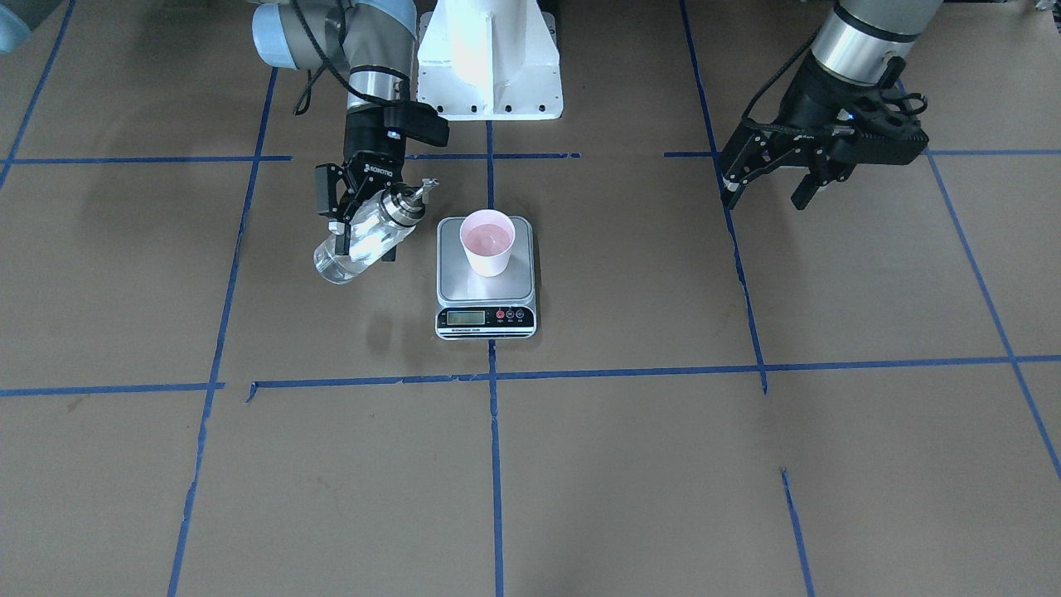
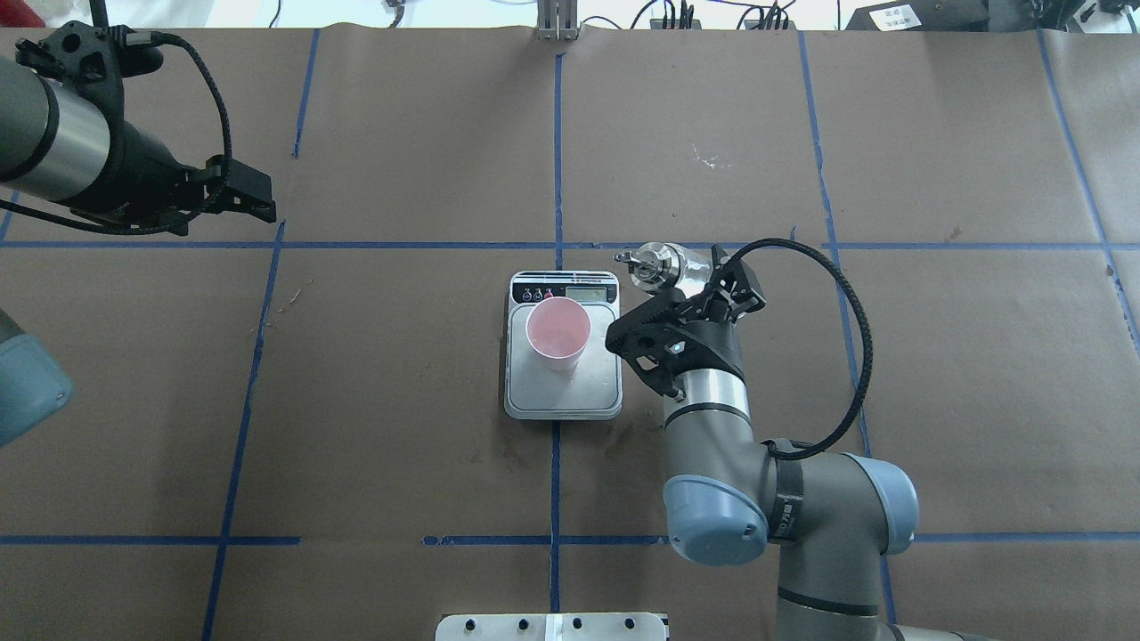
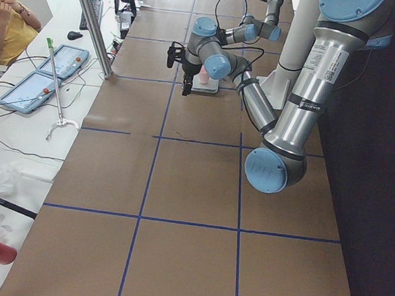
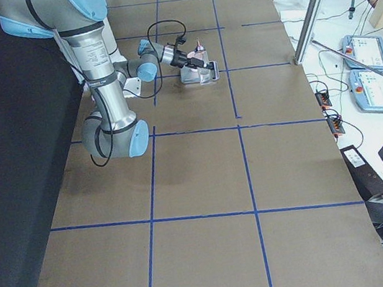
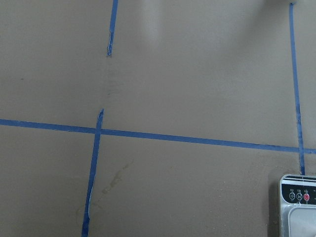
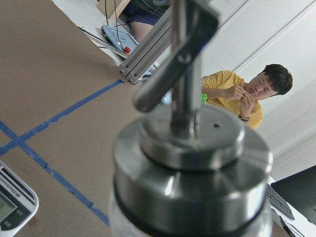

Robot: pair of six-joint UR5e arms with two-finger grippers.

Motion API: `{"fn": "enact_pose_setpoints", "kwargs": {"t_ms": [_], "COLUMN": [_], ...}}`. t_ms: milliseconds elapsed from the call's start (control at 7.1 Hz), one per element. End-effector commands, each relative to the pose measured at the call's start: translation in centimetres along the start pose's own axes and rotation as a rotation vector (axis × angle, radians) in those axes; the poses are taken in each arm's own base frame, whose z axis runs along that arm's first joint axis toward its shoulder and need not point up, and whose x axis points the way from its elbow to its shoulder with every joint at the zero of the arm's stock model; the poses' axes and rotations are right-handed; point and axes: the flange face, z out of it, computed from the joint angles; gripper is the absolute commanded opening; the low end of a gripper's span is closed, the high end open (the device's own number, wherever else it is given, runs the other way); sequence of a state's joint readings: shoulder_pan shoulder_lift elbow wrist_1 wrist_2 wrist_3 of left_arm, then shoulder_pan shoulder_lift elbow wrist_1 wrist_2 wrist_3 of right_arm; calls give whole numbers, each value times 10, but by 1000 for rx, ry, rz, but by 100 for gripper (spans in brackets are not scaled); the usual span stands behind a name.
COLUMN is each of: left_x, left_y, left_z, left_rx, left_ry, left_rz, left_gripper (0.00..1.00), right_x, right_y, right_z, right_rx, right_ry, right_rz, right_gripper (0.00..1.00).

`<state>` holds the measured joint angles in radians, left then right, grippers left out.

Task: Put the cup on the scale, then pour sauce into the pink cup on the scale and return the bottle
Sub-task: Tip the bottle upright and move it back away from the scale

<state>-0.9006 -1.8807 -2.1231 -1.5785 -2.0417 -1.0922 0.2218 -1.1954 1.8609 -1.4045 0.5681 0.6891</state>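
Bottle (image 6: 192, 168) sits tilted, pinched in our right pincer (image 1: 358, 225) just beside the scale (image 1: 514, 282), spout not over the cup (image 1: 487, 242) standing on it, so we risk sauce on the platform if we tip now; left pincer (image 1: 767, 192) spread, empty, well apart.

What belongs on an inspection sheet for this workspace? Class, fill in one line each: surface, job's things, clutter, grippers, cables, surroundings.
Surface: table covered in brown paper with a blue tape grid.
Job's things: cup upright on the scale; bottle tilted beside the scale, held above the table, spout toward the cup.
Clutter: nothing seen.
Grippers: right gripper shut on the bottle; left gripper open, empty, off to the side.
Cables: black cable loops from the right wrist; another runs along the left arm.
Surroundings: person in a yellow shirt at a side bench with control tablets.
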Motion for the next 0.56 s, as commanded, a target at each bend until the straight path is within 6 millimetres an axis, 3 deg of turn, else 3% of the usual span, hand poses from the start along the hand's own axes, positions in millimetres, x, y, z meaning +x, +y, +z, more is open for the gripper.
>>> {"fn": "enact_pose_setpoints", "kwargs": {"t_ms": [0, 282, 422], "left_x": [0, -1, 1], "left_y": [0, 0, 1], "left_z": [0, 0, -2], "left_rx": [0, -1, 0], "left_ry": [0, -1, 4], "left_rz": [0, -1, -2], "left_gripper": [100, 100, 100], "right_x": [27, 49, 65], "right_y": [22, 47, 49], "right_z": [5, 26, 26], "right_rx": [-7, -103, -105], "right_ry": [6, -3, 5], "right_rz": [153, 418, 458], "right_gripper": [0, 0, 0]}}
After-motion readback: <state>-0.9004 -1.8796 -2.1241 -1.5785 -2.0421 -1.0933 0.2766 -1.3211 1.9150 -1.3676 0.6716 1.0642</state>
